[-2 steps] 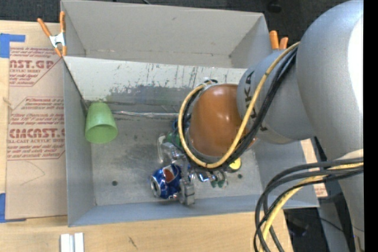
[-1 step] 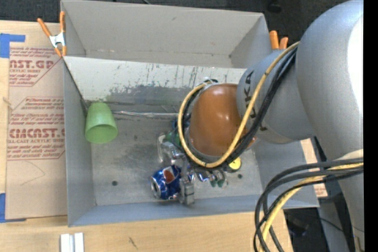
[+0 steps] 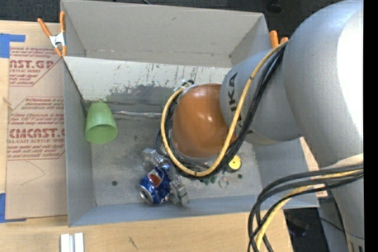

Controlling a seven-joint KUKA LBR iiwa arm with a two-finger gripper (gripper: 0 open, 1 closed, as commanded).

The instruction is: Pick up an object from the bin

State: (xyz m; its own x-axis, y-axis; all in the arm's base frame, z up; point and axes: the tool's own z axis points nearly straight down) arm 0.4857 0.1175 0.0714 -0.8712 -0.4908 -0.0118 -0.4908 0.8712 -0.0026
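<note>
A crushed blue and red drinks can lies on the bin floor near the front wall, about the middle. My gripper reaches down from under the orange dome, and its metal parts show right beside the can, one behind it and one at its right. A small yellow round piece lies just right of the dome's lower edge, with tiny green bits next to it.
A light green plastic cup lies on its side against the left wall, well apart from the gripper. The arm and its cables cover the right part of the bin. Bare floor lies between the cup and the can.
</note>
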